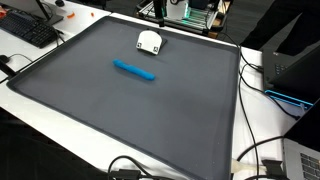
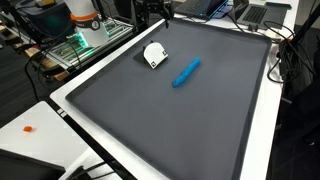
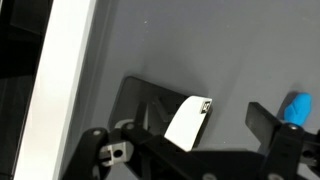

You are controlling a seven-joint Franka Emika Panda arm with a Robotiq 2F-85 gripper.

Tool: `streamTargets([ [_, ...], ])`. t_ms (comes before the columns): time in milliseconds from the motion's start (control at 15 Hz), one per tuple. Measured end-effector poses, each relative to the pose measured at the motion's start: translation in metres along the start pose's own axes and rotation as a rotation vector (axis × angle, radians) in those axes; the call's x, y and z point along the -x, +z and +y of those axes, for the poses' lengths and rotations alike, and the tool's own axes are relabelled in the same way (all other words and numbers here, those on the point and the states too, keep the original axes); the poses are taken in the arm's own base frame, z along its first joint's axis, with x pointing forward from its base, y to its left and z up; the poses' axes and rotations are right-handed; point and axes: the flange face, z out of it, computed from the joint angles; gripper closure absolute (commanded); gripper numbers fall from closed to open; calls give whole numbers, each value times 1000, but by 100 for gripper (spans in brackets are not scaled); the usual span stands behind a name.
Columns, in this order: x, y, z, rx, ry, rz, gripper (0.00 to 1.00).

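Observation:
My gripper (image 3: 203, 118) is open and empty, its two dark fingers spread wide in the wrist view. It hangs above the far edge of the grey mat (image 1: 120, 110), as both exterior views show (image 1: 160, 12) (image 2: 152, 12). A small white block with a black mark (image 3: 188, 122) lies on the mat below and between the fingers, apart from them. It shows in both exterior views (image 1: 149, 41) (image 2: 155, 55). A blue marker (image 1: 134, 70) (image 2: 186, 73) lies flat on the mat a little in front of the block, and its tip shows at the wrist view's right edge (image 3: 298, 105).
The mat sits on a white table (image 2: 60, 110). A keyboard (image 1: 30, 30) lies beside the mat. Cables (image 1: 262, 120) trail along one side near a laptop (image 1: 300, 160). Equipment with green lights (image 2: 85, 35) stands past the far edge.

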Motion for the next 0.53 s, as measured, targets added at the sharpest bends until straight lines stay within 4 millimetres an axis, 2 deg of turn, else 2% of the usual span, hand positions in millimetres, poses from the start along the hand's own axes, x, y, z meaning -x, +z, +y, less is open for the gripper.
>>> streamTargets([
  [533, -42, 21, -2, -130, 346, -24, 0],
])
